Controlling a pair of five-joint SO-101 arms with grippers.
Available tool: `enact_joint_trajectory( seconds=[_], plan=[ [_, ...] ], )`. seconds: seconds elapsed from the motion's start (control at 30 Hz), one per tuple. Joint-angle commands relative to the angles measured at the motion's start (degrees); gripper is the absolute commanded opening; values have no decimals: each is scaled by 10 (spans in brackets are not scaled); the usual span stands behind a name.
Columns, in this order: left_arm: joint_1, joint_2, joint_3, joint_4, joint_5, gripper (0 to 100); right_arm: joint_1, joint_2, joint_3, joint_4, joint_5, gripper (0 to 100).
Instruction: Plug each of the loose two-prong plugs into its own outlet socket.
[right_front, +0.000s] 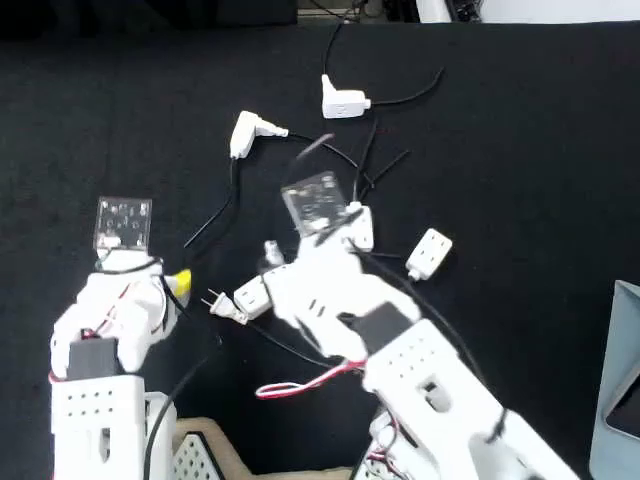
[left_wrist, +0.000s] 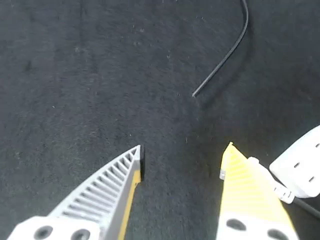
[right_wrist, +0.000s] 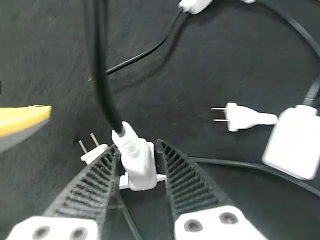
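Right jaws gripping plug (right_wrist: 136, 162), left jaws apart

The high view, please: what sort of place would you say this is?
Likely a robotics lab bench: black cloth over the table, the right gripper holding a plug, a loose socket and cables nearby.

A cluttered black desk (right_front: 520, 120).
On it lie a white socket (right_front: 430, 253), an angled plug (right_front: 250, 130) and loose black cords (right_front: 410, 97).
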Motion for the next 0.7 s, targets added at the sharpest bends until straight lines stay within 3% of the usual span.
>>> enact_joint_trajectory(
  seconds=[0.0, 0.4, 0.67],
  plan=[
    [-7, -69, 27, -13, 4, 256, -30, 56, -12, -76, 5, 11],
    [-7, -139, 56, -8, 4, 256, -52, 198, -6, -184, 1, 11],
    [-5, -140, 60, -12, 4, 256, -69, 182, 18, -185, 3, 11]
  ],
)
